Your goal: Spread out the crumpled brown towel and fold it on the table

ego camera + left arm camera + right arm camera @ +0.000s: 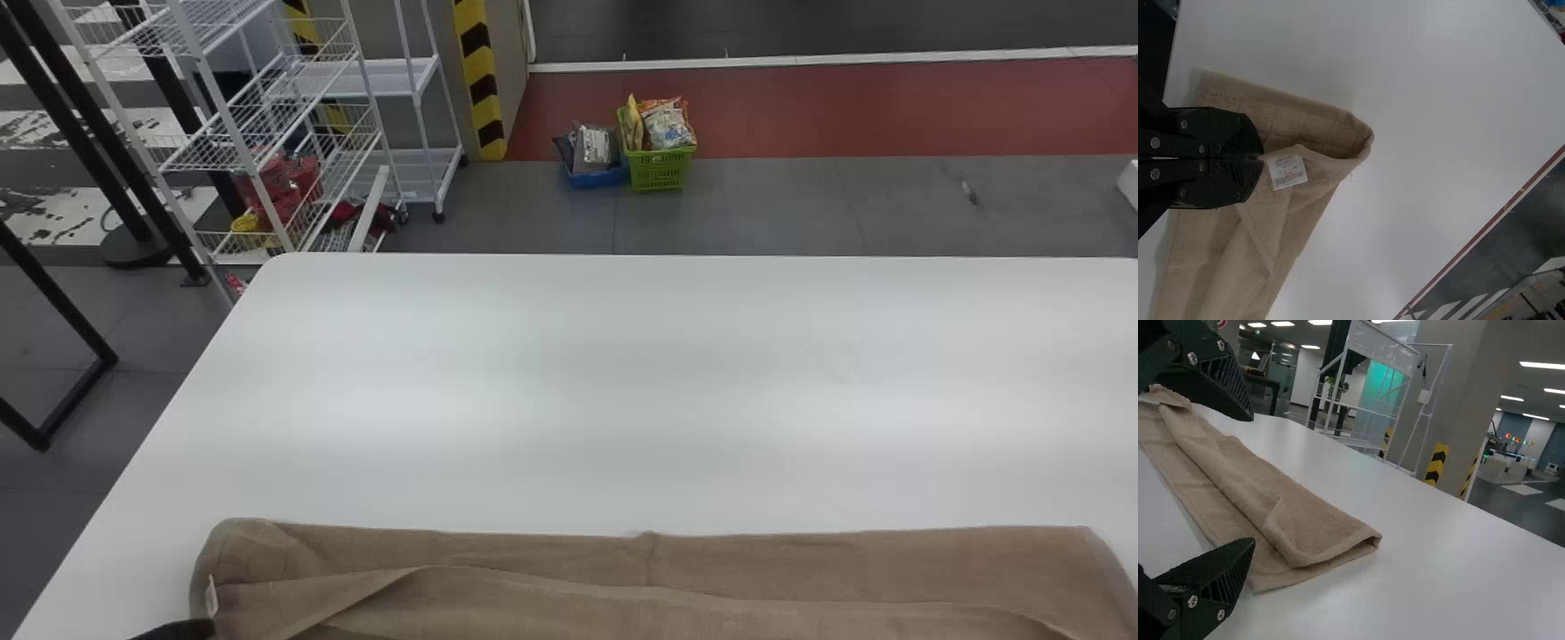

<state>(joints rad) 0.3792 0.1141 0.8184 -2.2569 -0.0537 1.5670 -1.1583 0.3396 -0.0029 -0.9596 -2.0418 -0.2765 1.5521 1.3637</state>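
The brown towel (756, 569) lies as a wide strip along the near part of the table, with a loose fold across its front layer. At its left end the dark tip of my left gripper (178, 631) shows beside a white label. In the left wrist view, that gripper (1262, 158) is shut on an edge of the towel (1298, 127), close to the label (1287, 172). My right gripper (1250, 480) stands open in the right wrist view, its two fingers wide apart. Beyond them the towel (1271, 500) stretches out on the table, its folded end lying flat.
The white table (622, 382) reaches well past the towel's far edge. Its left edge slants down toward the near left corner. On the floor beyond stand a white wire rack (213, 164), a green basket (660, 169) and a blue basket (597, 178).
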